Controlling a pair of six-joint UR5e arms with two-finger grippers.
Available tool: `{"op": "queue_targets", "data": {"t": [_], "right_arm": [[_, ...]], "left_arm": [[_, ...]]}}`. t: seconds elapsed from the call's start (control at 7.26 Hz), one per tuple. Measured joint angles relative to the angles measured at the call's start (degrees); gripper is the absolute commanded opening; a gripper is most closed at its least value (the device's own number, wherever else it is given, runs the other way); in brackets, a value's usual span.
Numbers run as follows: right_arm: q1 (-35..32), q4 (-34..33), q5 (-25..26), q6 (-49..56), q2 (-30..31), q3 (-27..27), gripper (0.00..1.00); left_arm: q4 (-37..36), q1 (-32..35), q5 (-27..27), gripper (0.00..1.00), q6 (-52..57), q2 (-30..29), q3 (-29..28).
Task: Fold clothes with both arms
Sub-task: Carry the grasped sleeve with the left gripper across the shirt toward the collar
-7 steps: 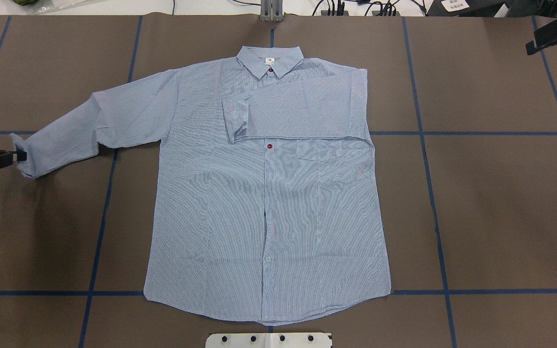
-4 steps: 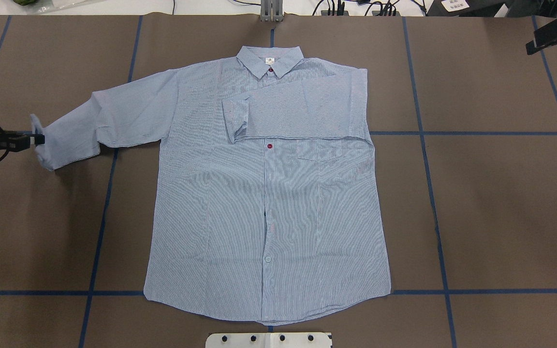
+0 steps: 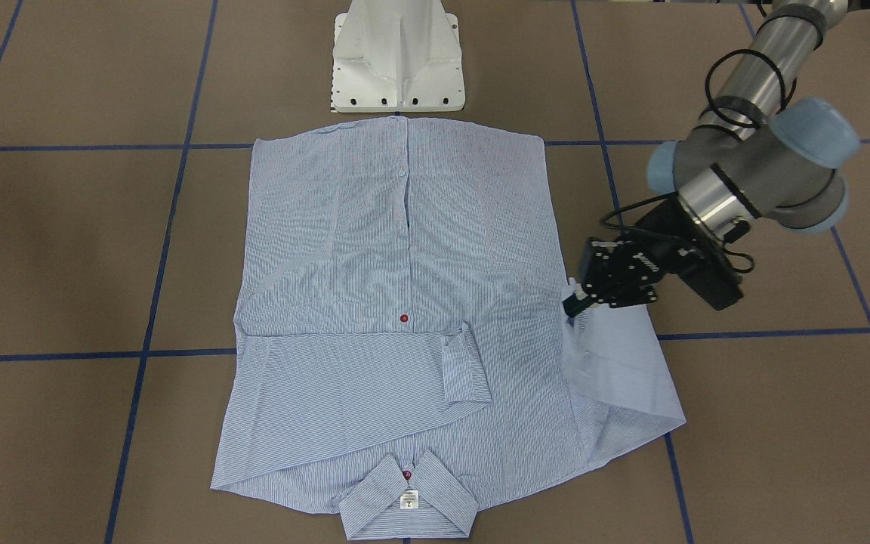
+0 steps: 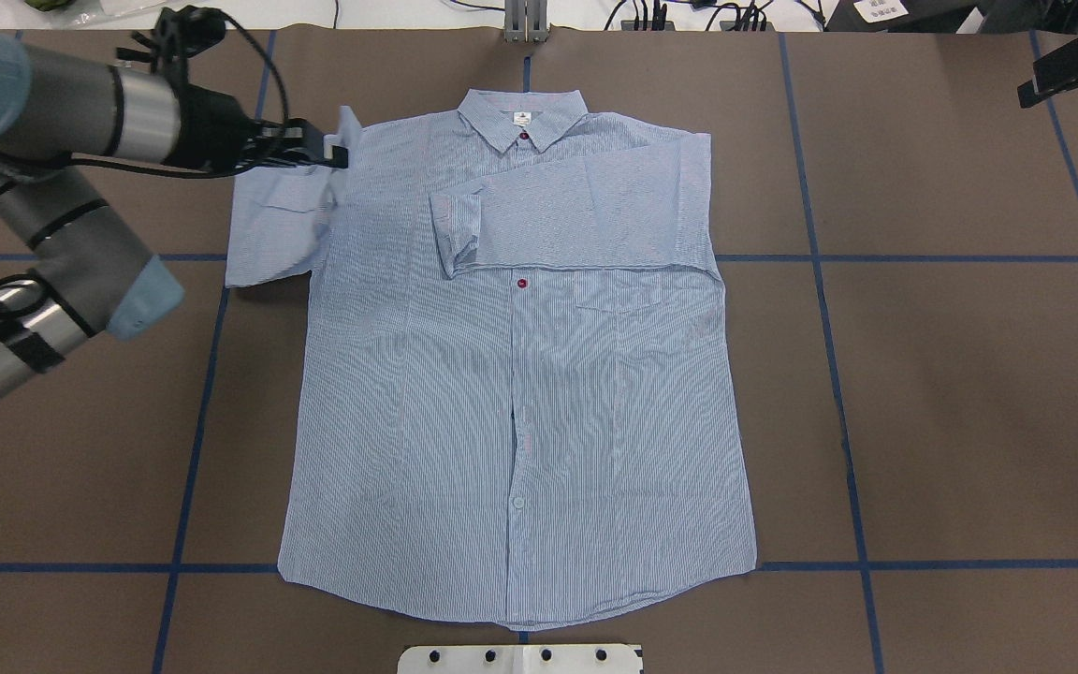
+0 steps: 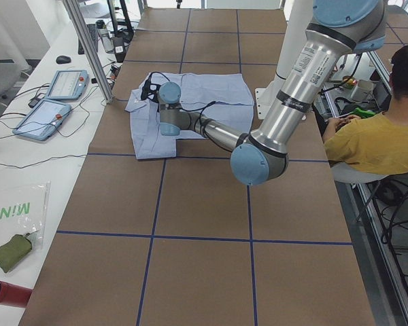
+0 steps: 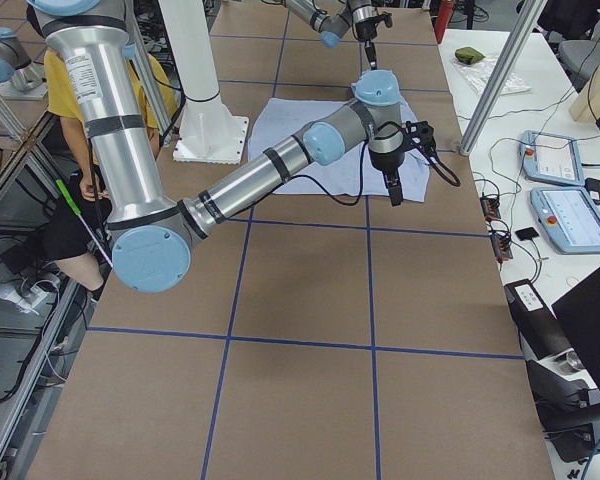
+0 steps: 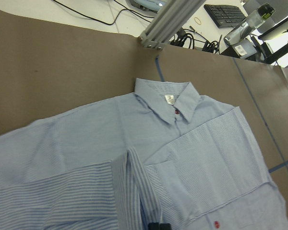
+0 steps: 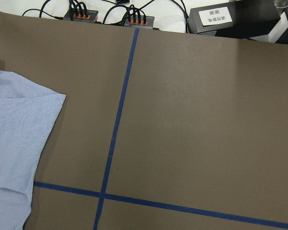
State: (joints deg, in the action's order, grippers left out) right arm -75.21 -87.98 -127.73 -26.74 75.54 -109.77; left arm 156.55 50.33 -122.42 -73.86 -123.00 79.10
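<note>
Shirt (image 4: pixel 520 393): lay flat and face up in the middle of the table (image 4: pixel 951 402), collar (image 4: pixel 522 117) at the far side from the robot and hem toward the white pedestal (image 3: pixel 397 60).
Right-hand sleeve (image 4: pixel 586 220): already lay folded across the chest, just above the pocket.
Left-hand sleeve (image 4: pixel 272 229): was doubled back on itself, its upper part on the table and its outer part lifted toward the shoulder.
Cuff (image 4: pixel 344 131): was held off the cloth, above the shirt's shoulder seam.
Left gripper (image 4: pixel 341 157): was clamped on the cuff, fingers pointing in over the shirt (the wrist camera looked straight along the collar line).
Change: a second earlier the sleeve stretched out sideways with the cuff near the view's left edge. Shortly after, the cuff had drawn a little inward. Now it had travelled all the way to the shoulder.
Meaning: by my reading the second sleeve fold was about half done. The cuff still had to be carried across the chest and laid down before the body could be folded.
Right gripper (image 4: pixel 1077 58): was parked well apart at the far right corner, over bare table. Whether it was open I cannot tell, since no view shows its jaws clearly.
Beyond the table: a seated person in yellow (image 5: pixel 374 139) was on the robot's side of the table.
</note>
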Motion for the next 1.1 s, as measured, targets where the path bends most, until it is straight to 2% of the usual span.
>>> {"op": "queue_targets", "data": {"t": [0.28,0.96,1.1], "right_arm": [[0.0,0.0,-0.1,0.0,0.1,0.1,1.0],[0.1,0.0,-0.1,-0.1,0.2,0.3,1.0],[0.1,0.0,0.0,-0.1,0.2,0.3,1.0]], "left_arm": [[-10.5,-6.5,7.3,0.0,-4.3,-9.2,0.0],[-18.8,-15.7,20.6,0.0,-5.7,-17.7,-5.1],[-19.0,-19.0,24.9,0.99,-5.6,-18.5,-6.7]]}}
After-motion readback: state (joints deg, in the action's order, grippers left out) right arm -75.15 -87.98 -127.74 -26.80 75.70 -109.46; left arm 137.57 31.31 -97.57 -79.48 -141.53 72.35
